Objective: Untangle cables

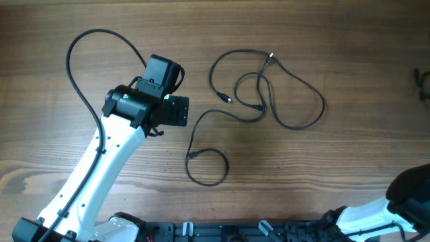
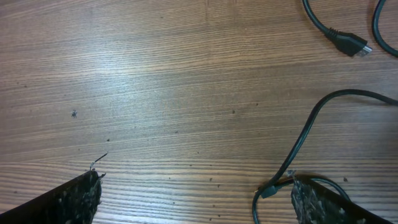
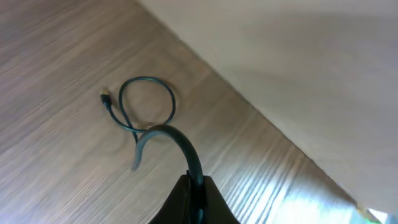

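Across the wide wooden tabletop (image 1: 80, 202) nothing big blocks me, but it is smooth, so I think a cord could slide away if I only nudge it. My left arm (image 1: 94, 175) reaches over the left half. Its own thick black cable (image 1: 80, 60) loops beside it, and I must not grab that one by mistake. My right arm (image 1: 396, 202) sits at the bottom right.

The left gripper (image 1: 176, 111) has its jaws wide open and holds nothing. The right gripper (image 3: 194, 186) has its jaws closed. A dark cord (image 3: 168, 134) curves up from between them, so it looks pinched there. If I pull that arm fast, the cord may slip out or drag the small loop (image 3: 148, 102) lying near it.

The cables (image 1: 269, 87) lie in the middle, right of the left gripper, crossing each other in loose rings. One long strand (image 1: 205, 165) runs down to a ring nearer me. Pulling the wrong strand could make the crossings tighter. A tiny plug (image 2: 267, 190) lies just beside my open left finger (image 2: 323, 202) and could catch there. A small dark thing (image 1: 422, 84) sits at the right edge; I cannot tell what it is.
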### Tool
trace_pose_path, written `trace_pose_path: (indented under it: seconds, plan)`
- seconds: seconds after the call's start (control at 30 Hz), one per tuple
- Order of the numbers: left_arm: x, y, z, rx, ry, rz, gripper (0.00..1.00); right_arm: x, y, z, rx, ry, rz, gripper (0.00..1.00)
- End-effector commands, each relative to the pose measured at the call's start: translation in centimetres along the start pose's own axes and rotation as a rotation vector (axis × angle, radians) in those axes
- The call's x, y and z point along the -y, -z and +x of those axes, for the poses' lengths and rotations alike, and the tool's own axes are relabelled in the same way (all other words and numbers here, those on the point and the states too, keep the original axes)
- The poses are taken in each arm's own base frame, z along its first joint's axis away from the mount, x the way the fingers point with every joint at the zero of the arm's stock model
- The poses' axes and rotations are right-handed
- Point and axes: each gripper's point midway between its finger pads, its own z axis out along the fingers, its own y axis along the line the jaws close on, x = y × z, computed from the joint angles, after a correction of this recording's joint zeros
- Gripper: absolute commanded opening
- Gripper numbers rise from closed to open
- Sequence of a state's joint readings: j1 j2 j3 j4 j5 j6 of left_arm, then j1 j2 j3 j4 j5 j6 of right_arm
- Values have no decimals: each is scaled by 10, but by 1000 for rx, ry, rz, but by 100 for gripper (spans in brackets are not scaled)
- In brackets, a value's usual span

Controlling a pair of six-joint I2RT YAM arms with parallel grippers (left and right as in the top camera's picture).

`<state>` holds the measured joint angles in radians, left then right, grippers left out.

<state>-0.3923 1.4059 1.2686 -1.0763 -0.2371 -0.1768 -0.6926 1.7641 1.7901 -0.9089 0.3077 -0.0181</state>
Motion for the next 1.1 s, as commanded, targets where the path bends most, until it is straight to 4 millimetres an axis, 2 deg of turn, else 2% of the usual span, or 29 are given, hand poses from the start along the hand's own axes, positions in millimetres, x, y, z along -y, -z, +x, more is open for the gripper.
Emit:
trace_pose_path:
  seconds: [0.0,0.1,0.17,0.23,0.3,0.37,0.4,0.5,0.77,0.87,1.0,1.07]
  plan:
    - [-2,4,-1,12,-6,3,100,15,-13,-1,-3,-127,-29,17]
    - [-2,4,-1,12,-6,3,100,20,-16,0,-6,-158,-71,20]
    - [-2,4,-1,12,-6,3,100,20,-18,0,-7,-186,-74,48]
    - [-2,4,-1,12,-6,3,100,13,-18,0,-10,-184,-113,61]
    - [-2,4,-1,12,-6,3,100,-4,-18,-1,-15,-183,-205,71]
    - [-2,4,-1,12,-6,3,100,-37,-9,-3,-19,-182,-410,90]
    - [-2,4,-1,12,-6,3,100,-45,-6,-4,-19,-183,-457,97]
    - [-2,4,-1,12,-6,3,100,-65,6,-2,-34,-181,-587,100]
    - [-2,4,-1,12,-6,3,100,-79,11,31,-179,-157,-604,100]
    - [-2,4,-1,11,-6,3,100,-77,0,47,-247,-162,-552,100]
    - [-2,4,-1,12,-6,3,100,-72,-31,88,-394,-185,-442,100]
    - [-2,4,-1,12,-6,3,100,-72,-40,104,-442,-191,-419,100]
